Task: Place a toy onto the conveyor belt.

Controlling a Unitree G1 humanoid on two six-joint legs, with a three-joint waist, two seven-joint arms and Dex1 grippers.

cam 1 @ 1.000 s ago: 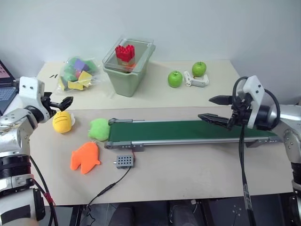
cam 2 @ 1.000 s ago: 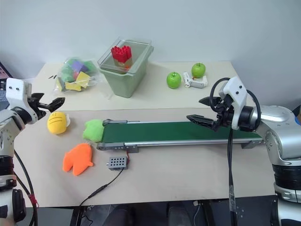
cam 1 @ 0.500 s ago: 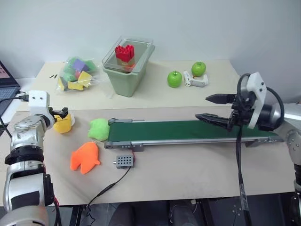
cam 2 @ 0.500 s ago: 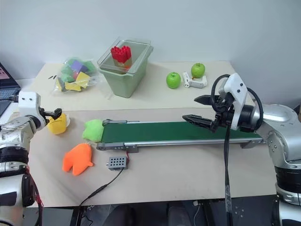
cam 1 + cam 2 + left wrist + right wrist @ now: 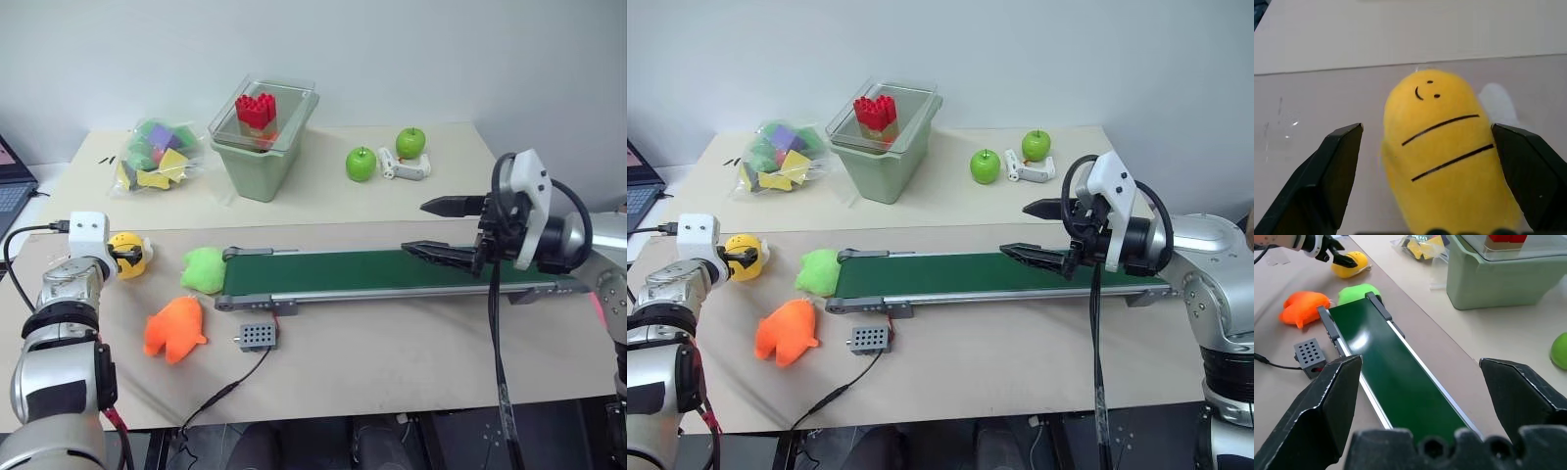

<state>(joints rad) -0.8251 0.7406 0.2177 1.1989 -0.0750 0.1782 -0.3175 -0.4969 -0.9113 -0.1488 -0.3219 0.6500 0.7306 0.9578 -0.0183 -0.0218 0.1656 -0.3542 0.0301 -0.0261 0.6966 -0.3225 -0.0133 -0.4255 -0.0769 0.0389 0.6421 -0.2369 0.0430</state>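
Yellow oval plush toy (image 5: 1442, 156) with thin dark line marks and a tiny smiley face lies on the beige tabletop (image 5: 392, 362), out at about nine o'clock of the scene, well apart from the belt. Left gripper (image 5: 1435, 186) is right on it: the two black fingers (image 5: 1327, 176) stand spread wide, one on either side of the plush, with daylight visible between only the left finger and the yellow fabric, so nothing is pinched. From the head camera the toy (image 5: 128, 254) peeks out just past the white wrist block of the left arm, at roughly three o'clock of that block.

Long dark green conveyor belt (image 5: 392, 270) in its grey metal frame runs across the middle of the table, from nine to three o'clock. A light green fuzzy plush (image 5: 203, 268) sits touching the belt's nine-o'clock end, between the belt and the yellow toy. An orange plush (image 5: 174, 329) lies at about seven o'clock of the green one, and a small grey perforated control box (image 5: 256, 336) on a dark cable rests just in front of the belt frame.

Right gripper (image 5: 441, 227) hangs over the belt's three-o'clock half, fingers parted wide and holding nothing.

Toward twelve o'clock stand a pale green bin (image 5: 257, 157) with a clear lid and red blocks (image 5: 255, 108), a bag of coloured pieces (image 5: 155, 157), and two green apples (image 5: 361, 164).
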